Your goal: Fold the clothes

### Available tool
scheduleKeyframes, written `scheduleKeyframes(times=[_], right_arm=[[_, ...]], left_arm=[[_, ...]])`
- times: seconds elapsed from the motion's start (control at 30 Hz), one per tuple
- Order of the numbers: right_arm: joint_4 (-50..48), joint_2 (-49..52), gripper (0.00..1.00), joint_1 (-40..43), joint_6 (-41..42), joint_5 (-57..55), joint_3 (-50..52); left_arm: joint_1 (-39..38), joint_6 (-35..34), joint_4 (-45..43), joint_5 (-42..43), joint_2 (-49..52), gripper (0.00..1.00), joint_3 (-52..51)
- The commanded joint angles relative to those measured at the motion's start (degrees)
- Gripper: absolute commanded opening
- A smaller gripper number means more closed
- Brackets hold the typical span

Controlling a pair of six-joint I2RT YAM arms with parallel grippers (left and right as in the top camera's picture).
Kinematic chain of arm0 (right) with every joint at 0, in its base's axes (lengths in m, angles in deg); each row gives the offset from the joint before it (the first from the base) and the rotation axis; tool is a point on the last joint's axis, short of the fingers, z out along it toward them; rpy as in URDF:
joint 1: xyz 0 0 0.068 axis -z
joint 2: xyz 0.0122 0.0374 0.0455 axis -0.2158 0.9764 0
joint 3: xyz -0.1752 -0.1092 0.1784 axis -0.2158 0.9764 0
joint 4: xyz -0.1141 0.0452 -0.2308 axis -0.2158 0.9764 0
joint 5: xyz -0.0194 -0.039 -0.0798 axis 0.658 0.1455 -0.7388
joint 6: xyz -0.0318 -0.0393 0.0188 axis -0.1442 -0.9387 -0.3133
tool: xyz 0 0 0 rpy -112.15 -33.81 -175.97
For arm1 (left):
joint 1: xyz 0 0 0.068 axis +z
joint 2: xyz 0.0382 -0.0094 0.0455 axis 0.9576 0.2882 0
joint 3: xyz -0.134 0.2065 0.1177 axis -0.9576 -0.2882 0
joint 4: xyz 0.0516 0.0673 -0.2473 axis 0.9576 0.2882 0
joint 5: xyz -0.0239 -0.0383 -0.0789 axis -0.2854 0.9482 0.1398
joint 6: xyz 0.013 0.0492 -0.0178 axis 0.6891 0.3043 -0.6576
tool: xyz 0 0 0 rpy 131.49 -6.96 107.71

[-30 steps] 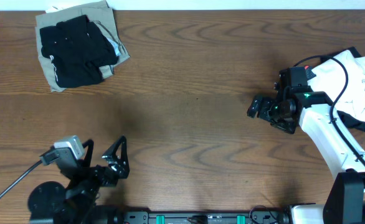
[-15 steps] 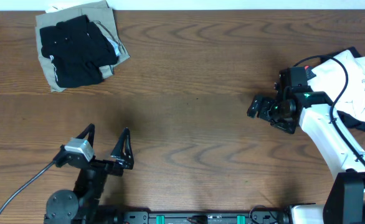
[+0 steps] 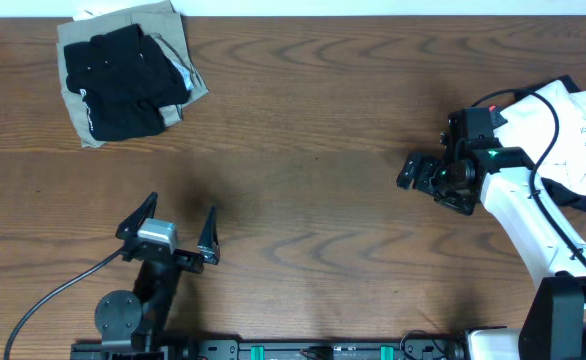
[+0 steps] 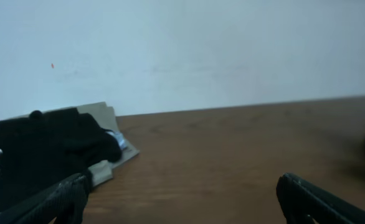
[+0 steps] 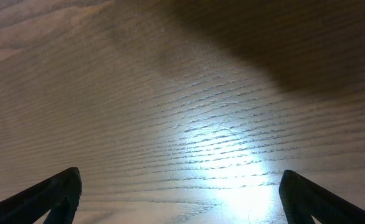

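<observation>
- Clothes pile (image 3: 123, 78): far left corner of the desk (image 3: 313, 110), black garment lying on a folded tan one.
- Left fingers (image 3: 181, 210): near the front edge, spread wide, holding nothing. They point toward the far edge, right of the clothes pile, and are well apart from it.
- Right fingers (image 3: 411, 170): wide open, empty, over bare wood right of centre.
- White garment (image 3: 578, 135): loose heap at the right edge with dark cloth showing under it. The right arm crosses over it.
</observation>
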Motion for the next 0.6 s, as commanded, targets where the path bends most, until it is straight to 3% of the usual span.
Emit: scheduleKeyframes(times=[0.0,0.37,0.57], right_arm=[[0.07,-0.72,0.99,0.50,-0.44,-0.37,-0.68],[0.04,-0.72,0.99,0.50,-0.44,-0.37,-0.68],[0.07,-0.72,0.99,0.50,-0.44,-0.35,-0.68]], left_arm=[[0.33,8.26,-0.44,-0.13,-0.72,0.98,-2.10],[1.03,7.82,-2.14,-1.62,-0.72,0.98,-5.92],[1.03,-0.42,-3.30,-8.09,-0.74,0.98,-7.13]])
